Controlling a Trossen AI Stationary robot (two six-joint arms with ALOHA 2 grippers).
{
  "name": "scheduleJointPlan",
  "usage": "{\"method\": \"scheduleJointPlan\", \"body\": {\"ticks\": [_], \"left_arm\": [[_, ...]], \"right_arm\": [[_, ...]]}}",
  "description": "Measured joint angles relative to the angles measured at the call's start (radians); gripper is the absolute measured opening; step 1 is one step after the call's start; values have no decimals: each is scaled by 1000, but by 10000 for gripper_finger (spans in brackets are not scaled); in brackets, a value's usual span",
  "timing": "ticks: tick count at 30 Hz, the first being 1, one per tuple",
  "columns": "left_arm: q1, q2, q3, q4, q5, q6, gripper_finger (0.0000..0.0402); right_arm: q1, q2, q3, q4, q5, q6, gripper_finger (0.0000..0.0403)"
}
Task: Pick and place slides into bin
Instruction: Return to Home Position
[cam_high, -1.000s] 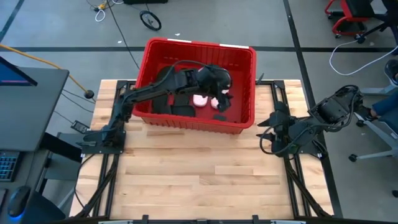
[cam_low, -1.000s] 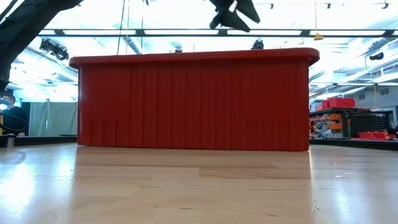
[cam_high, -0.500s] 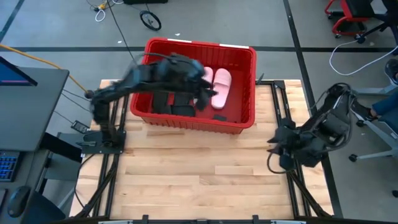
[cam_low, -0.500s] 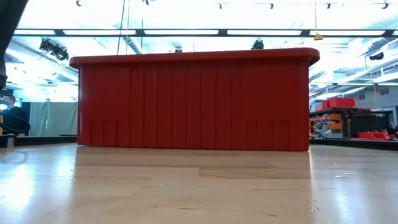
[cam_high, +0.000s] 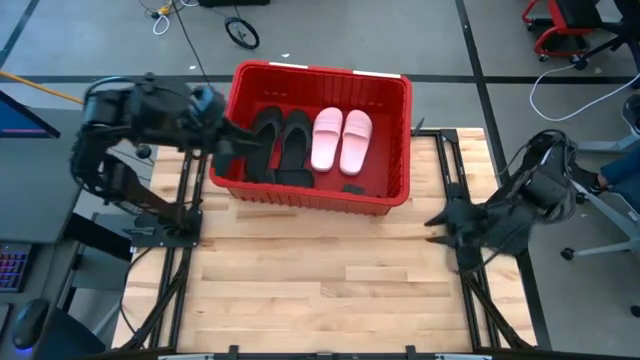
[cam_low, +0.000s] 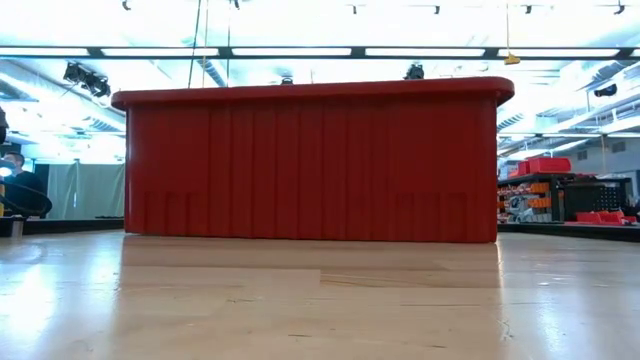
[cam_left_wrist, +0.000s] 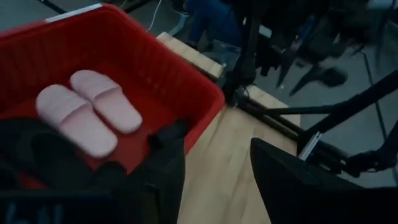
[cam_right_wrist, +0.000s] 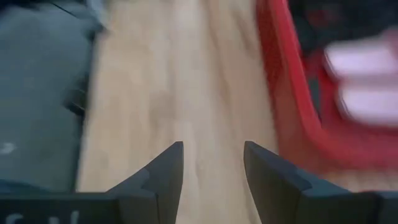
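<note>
The left gripper (cam_left_wrist: 216, 149), fingers partly open and empty, hangs at the left wall of the large red lattice-walled plastic bin (cam_high: 300, 198), seemingly held clear of the load because its work looks done. Inside, a pale pink pair of slides (cam_high: 341, 140) lies side by side, straps up, with a black pair (cam_high: 280, 145) just to their left. At the right edge of the pale wooden desk (cam_high: 320, 280), the right gripper (cam_right_wrist: 212, 146) is held well up, likewise parted and holding nothing. No slide shows on the desk, so I'd judge both arms bound for rest.
</note>
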Motion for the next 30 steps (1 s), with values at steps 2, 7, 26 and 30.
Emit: {"method": "scheduleJointPlan", "body": {"ticks": [2, 7, 26, 30], "left_arm": [[0, -33, -1, -40, -1, 11, 186], [14, -124, -1, -116, -3, 25, 179], [-13, -551, -743, 366, -85, 114, 182], [-26, -689, -1027, 635, 12, 115, 182]], "right_arm": [[-10, -38, 0, 131, -36, -161, 174], [-31, -166, 0, 353, -225, -394, 175], [-31, -748, -677, 1045, -348, -622, 175], [-31, -812, -795, 1255, -483, -757, 175]]}}
